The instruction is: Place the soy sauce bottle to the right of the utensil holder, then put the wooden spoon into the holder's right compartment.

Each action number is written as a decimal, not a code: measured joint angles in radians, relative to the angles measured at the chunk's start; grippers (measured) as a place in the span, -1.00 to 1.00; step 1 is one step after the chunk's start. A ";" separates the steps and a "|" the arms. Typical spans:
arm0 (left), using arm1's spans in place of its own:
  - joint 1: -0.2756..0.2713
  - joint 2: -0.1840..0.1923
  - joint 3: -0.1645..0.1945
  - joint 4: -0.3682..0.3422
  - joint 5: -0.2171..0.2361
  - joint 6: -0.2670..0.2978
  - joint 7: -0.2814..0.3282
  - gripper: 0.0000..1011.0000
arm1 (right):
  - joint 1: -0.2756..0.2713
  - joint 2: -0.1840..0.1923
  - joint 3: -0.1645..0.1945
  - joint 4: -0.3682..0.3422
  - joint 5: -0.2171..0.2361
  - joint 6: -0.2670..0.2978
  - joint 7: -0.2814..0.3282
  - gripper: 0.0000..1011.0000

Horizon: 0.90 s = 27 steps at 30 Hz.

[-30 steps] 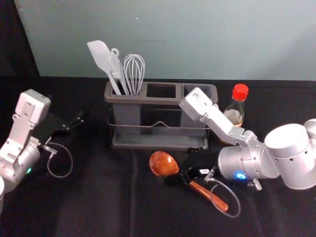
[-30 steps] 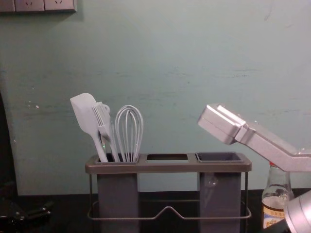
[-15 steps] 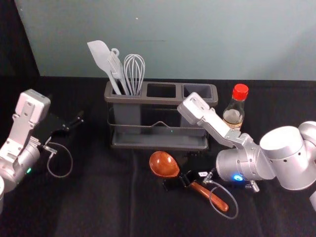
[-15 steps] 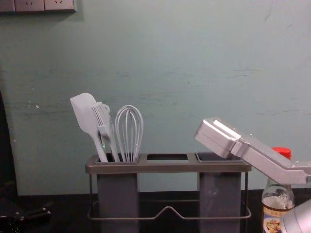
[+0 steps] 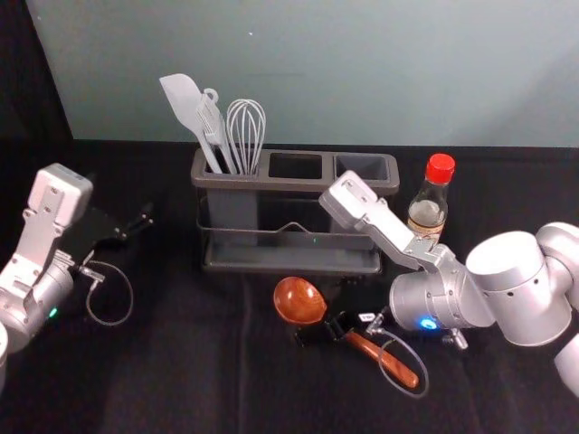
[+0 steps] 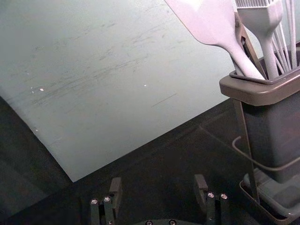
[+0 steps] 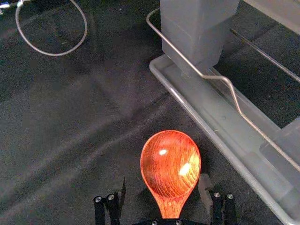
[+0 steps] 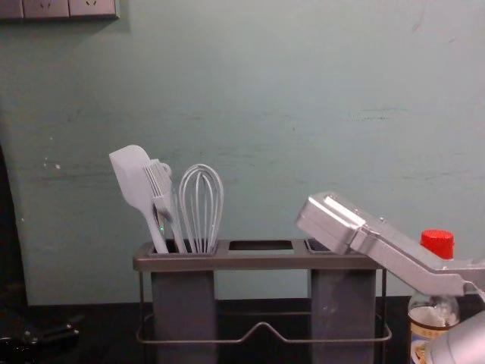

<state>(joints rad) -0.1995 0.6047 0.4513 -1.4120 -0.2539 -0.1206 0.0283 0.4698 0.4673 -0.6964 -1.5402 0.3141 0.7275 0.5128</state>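
My right claw (image 7: 163,180) straddles the spoon (image 7: 170,165) near its bowl, jaws apart, seemingly for a handle-first drop; spoon lies on the tabletop (image 5: 181,371) before the holder (image 5: 294,184); bottle (image 5: 427,213) stands right, as asked; left claw (image 6: 158,180), spread, is parked left.

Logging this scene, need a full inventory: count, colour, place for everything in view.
Utensil holder: 1, grey-brown, centre
Soy sauce bottle: 1, clear with red cap, right of holder
Wooden spoon: 1, reddish-brown, before holder
Spatula: 1, pale grey, holder's left compartment
Brush: 1, pale grey, same
Whisk: 1, pale grey, same
Possible fourth utensil: 1, brownish, same, partly hidden
Cloth: 1, black, underneath
Wall: 1, grey-green, behind
Socket panel: 1, greyish, on wall
Cable loops: 2, grey, at wrists
Arms: 2, silver, either side
Left gripper: 1, black, left of holder
Right gripper: 1, black, at spoon
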 joint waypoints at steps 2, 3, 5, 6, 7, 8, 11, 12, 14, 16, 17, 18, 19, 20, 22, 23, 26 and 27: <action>0.000 0.000 0.000 0.000 0.000 0.000 0.000 0.99 | 0.001 -0.004 0.000 0.006 -0.003 -0.003 0.001 0.98; 0.000 0.000 0.000 0.000 0.000 0.000 0.000 0.99 | 0.002 -0.006 0.000 0.008 -0.005 -0.003 0.002 0.98; 0.000 0.000 0.000 0.000 0.000 0.000 0.000 0.99 | 0.003 -0.012 0.000 0.018 -0.011 -0.007 0.007 0.98; 0.000 0.000 0.000 0.000 0.000 0.000 0.000 0.99 | 0.003 -0.012 0.000 0.018 -0.011 -0.007 0.007 0.98; 0.000 0.000 0.000 0.000 0.000 0.000 0.000 0.99 | 0.004 -0.014 -0.001 0.022 -0.015 -0.008 0.007 0.98; 0.000 0.000 0.000 0.000 0.000 0.000 0.000 0.99 | 0.004 -0.016 -0.001 0.025 -0.016 -0.009 0.008 0.98; 0.000 0.000 0.000 0.000 0.000 0.000 0.000 0.99 | 0.004 -0.019 0.000 0.031 -0.022 -0.012 0.009 0.98; 0.000 0.000 0.000 0.000 0.000 0.000 0.000 0.99 | 0.004 -0.020 0.001 0.033 -0.023 -0.013 0.010 0.98; 0.000 0.000 0.000 0.000 0.000 0.000 0.000 0.99 | 0.005 -0.023 0.002 0.036 -0.027 -0.016 0.013 0.98; 0.000 0.000 0.000 0.000 0.000 0.000 0.000 0.99 | 0.006 -0.026 0.002 0.041 -0.031 -0.020 0.015 0.98; 0.000 0.000 0.000 0.000 0.000 0.000 0.000 0.99 | 0.006 -0.027 0.002 0.043 -0.032 -0.021 0.016 0.98; 0.000 0.000 0.000 0.000 0.000 0.000 0.000 0.99 | 0.007 -0.028 0.002 0.044 -0.033 -0.022 0.017 0.98; 0.000 0.000 0.000 0.000 0.000 0.000 0.000 0.99 | 0.008 -0.031 0.002 0.047 -0.036 -0.026 0.020 0.98; 0.000 0.000 0.000 0.000 0.000 0.000 0.000 0.99 | 0.008 -0.032 0.002 0.049 -0.038 -0.027 0.021 0.98; 0.000 0.000 0.000 0.000 0.000 0.000 0.000 0.99 | 0.010 -0.035 0.001 0.052 -0.041 -0.031 0.022 0.98; 0.000 0.000 0.000 0.000 0.000 0.000 0.000 0.99 | 0.011 -0.037 0.001 0.056 -0.044 -0.033 0.023 0.98; 0.000 0.000 0.000 0.000 0.000 0.000 0.000 0.99 | 0.014 -0.043 0.000 0.062 -0.050 -0.039 0.024 0.98; 0.000 0.000 0.000 0.000 0.000 0.000 0.000 0.99 | 0.015 -0.044 0.000 0.063 -0.052 -0.040 0.024 0.98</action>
<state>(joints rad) -0.1995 0.6047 0.4514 -1.4120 -0.2539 -0.1205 0.0283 0.4843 0.4233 -0.6964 -1.4769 0.2620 0.6872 0.5370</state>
